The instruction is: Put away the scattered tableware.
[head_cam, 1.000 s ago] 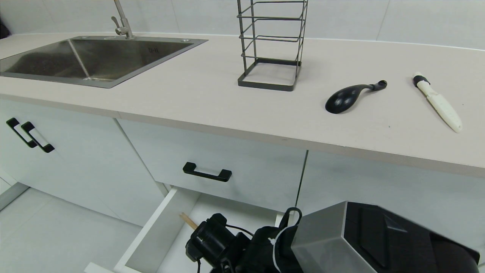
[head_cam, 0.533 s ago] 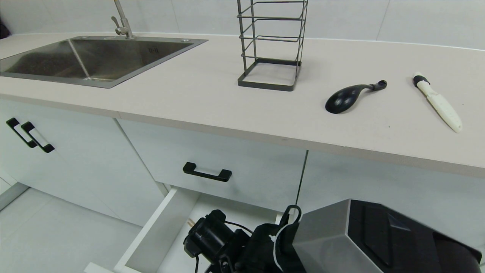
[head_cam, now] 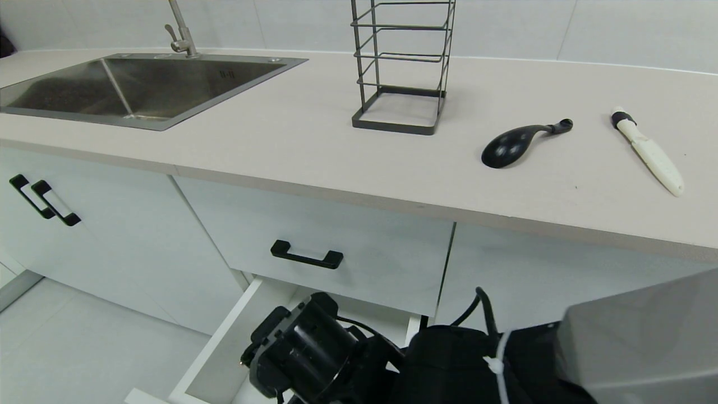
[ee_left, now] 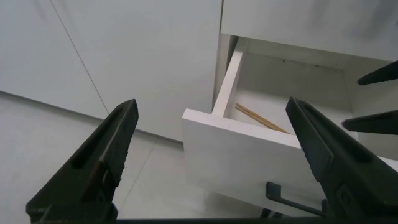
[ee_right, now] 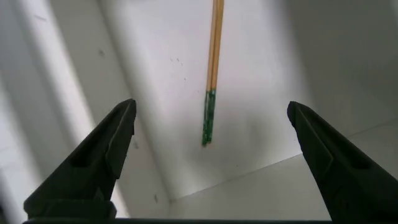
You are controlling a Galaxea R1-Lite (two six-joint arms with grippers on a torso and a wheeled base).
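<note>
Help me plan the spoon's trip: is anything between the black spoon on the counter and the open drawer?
Nothing visible lies on the counter between the black spoon and its front edge. The drawer stands open below, holding chopsticks; the open right pincer hangs over it.

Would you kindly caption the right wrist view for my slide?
Open right claw over chopsticks lying in the white drawer.
</note>
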